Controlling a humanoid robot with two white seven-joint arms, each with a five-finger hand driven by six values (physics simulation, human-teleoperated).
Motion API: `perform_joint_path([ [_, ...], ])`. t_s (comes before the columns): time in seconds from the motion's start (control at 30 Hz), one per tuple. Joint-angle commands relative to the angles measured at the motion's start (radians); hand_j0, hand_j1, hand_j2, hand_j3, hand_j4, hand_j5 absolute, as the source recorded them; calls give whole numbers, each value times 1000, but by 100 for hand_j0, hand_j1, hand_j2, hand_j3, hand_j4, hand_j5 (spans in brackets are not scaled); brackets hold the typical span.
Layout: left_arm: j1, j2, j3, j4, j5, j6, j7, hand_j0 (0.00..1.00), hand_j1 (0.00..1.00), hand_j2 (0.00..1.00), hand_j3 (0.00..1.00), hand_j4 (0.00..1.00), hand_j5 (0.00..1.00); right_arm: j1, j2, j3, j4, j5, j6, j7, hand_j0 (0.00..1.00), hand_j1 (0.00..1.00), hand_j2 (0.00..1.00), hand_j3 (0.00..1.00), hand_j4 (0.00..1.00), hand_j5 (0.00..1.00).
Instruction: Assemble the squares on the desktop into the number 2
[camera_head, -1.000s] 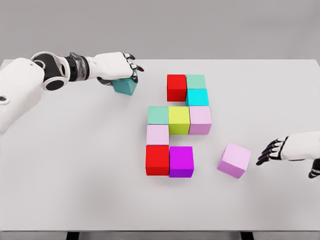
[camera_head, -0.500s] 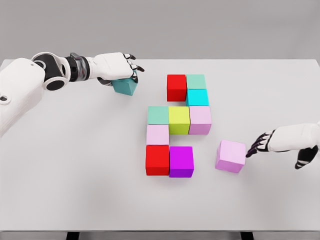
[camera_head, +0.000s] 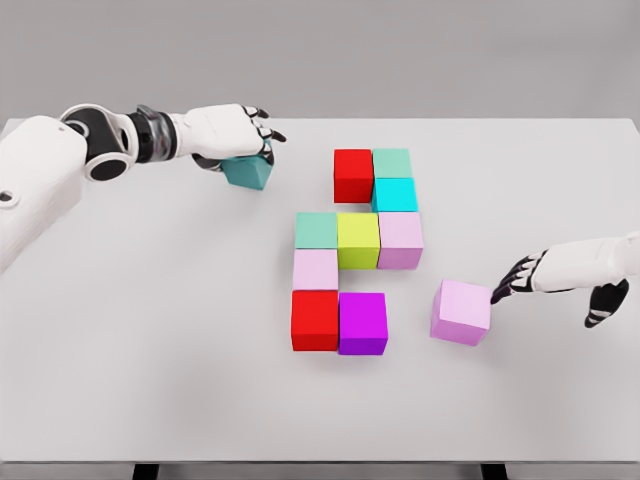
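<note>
Squares, rendered as coloured cubes, lie on the white table (camera_head: 150, 330); I count 9 in the central cluster: a red cube (camera_head: 353, 174) touching a mint cube (camera_head: 392, 163) at the top, a cyan cube (camera_head: 395, 194) below the mint one, then a row of green-teal cube (camera_head: 316, 230), yellow-green cube (camera_head: 358, 240) and pale pink cube (camera_head: 401, 240), then a second pale pink cube (camera_head: 315, 269), then a second red cube (camera_head: 314, 320) beside a magenta cube (camera_head: 362, 323). I see the left hand (camera_head: 228, 133) curled over a dark teal cube (camera_head: 249, 172) at the far left, gripping it. I see the right hand (camera_head: 560, 275) with fingers extended, holding nothing, fingertips (camera_head: 497, 291) touching the right face of a loose lilac cube (camera_head: 461, 312), which sits near the magenta cube but apart from it.
</note>
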Motion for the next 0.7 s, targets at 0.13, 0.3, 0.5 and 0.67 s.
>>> perform_joint_path([
  [0.13,0,-1,0,3,5,0,-3,100,100,100,100,100,100,0,25,-1,14,-5,2,0,100,100,100,100,100,100],
  [0.3,0,-4,-8,14,-1,0,-6,100,100,100,100,100,100,0,33,-6,31,-5,2,0,100,100,100,100,100,100],
  [0.5,3,-13,-22,12,-1,0,-7,100,100,100,100,100,100,0,56,-9,75,-5,2,0,100,100,100,100,100,100],
  [0.67,0,-13,-25,11,-3,0,-9,100,100,100,100,100,100,2,79,-9,62,-5,2,0,100,100,100,100,100,100],
])
